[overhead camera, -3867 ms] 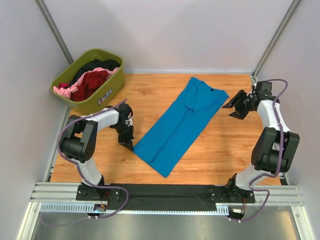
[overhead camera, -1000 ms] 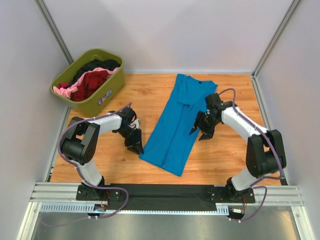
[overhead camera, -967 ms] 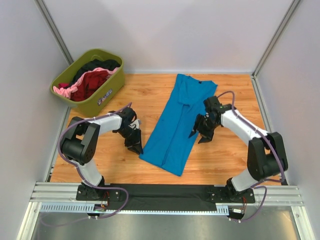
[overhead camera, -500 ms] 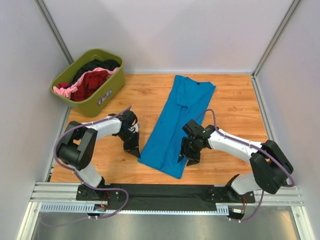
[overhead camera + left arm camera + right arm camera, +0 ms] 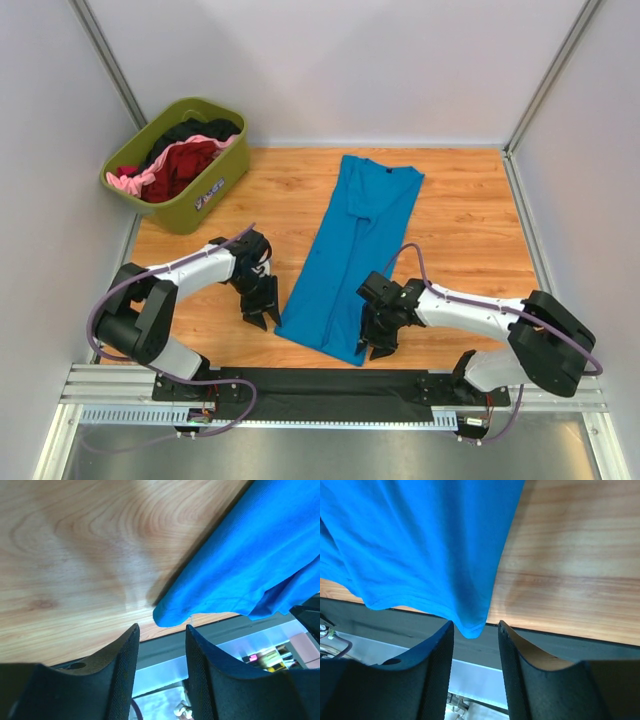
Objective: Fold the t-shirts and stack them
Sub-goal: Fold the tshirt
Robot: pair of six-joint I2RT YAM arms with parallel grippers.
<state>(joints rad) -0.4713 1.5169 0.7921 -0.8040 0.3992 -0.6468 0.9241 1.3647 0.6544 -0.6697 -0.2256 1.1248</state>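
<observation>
The blue t-shirt lies as a long narrow strip down the middle of the tabletop, collar far, hem at the near edge. Risk: the layered hem is thin and limp, so a shallow bite could take only the top ply and open the fold, and unequal lifts would skew it. The left pincer stands parted just short of its hem corner. The right pincer, likewise parted, has its corner between the tips. The cloth is matte fine knit, softly creased, on smooth grained wood. The other t-shirts sit heaped in the rigid olive tub.
</observation>
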